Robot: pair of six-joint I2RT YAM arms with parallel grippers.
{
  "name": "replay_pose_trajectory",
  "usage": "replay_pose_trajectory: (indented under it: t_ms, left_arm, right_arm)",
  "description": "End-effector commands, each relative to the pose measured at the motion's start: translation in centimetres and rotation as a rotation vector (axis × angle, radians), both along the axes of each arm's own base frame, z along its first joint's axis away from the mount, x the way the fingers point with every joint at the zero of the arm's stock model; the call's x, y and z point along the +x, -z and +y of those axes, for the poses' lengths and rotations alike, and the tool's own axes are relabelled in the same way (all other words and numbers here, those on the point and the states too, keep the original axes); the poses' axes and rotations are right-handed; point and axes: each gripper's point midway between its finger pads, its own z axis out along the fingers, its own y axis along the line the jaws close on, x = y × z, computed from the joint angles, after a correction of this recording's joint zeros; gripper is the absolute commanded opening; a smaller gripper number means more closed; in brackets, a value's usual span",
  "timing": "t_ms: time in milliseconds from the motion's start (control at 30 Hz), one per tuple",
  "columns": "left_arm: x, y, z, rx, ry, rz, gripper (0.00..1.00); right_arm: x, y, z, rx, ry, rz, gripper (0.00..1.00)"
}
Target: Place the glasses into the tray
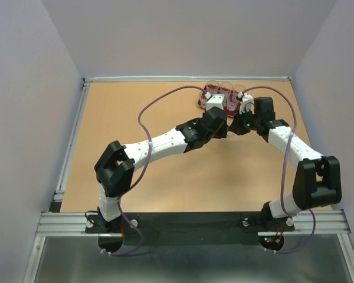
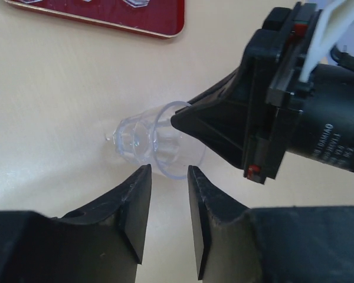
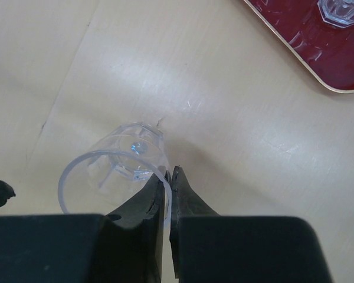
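A clear glass lies tipped on its side just over the table, near the dark red tray. My right gripper is shut on its rim, one finger inside the mouth and one outside. In the left wrist view the same glass sits just beyond my left gripper, which is open with nothing between its fingers. The right gripper's black fingers reach into the glass from the right. From above, both grippers meet in front of the tray, hiding this glass. Three glasses stand in the tray.
The tray lies at the far side of the wooden table, right of the middle, close to the back wall. A raised metal edge runs along the table's left side. Purple cables loop over both arms.
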Motion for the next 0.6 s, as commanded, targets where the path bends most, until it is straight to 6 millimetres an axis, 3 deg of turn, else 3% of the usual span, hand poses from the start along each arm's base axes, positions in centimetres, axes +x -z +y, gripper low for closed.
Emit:
replay_pose_trajectory:
  t_ms: [0, 133, 267, 333, 433, 500, 567]
  left_arm:
    - [-0.8, -3.1, -0.2, -0.073, 0.049, -0.060, 0.46]
    - [-0.9, -4.0, 0.2, -0.085, 0.057, -0.083, 0.50]
    - [-1.0, -4.8, 2.1, -0.054, 0.050, -0.124, 0.61]
    - [-0.5, -6.9, 3.5, -0.066, 0.032, -0.185, 0.65]
    - [-0.3, -7.0, 6.7, -0.013, 0.003, -0.232, 0.80]
    - [-0.2, -8.6, 8.8, -0.019, -0.006, -0.273, 0.86]
    - [1.0, -7.8, 11.9, 0.002, -0.045, -0.270, 0.88]
  right_arm:
    - [1.1, -2.0, -0.3, 0.006, 0.002, -0.087, 0.00]
    - [1.3, -2.1, -1.0, 0.004, 0.025, -0.087, 0.01]
    - [1.8, -2.3, -2.6, 0.004, 0.077, -0.091, 0.00]
    - [2.2, -2.4, -3.9, 0.004, 0.123, -0.089, 0.00]
    - [2.8, -2.5, -5.8, 0.004, 0.197, -0.093, 0.00]
    - [3.3, -2.5, -7.5, 0.001, 0.270, -0.098, 0.01]
    - [3.7, -2.4, -8.9, -0.010, 0.330, -0.102, 0.00]
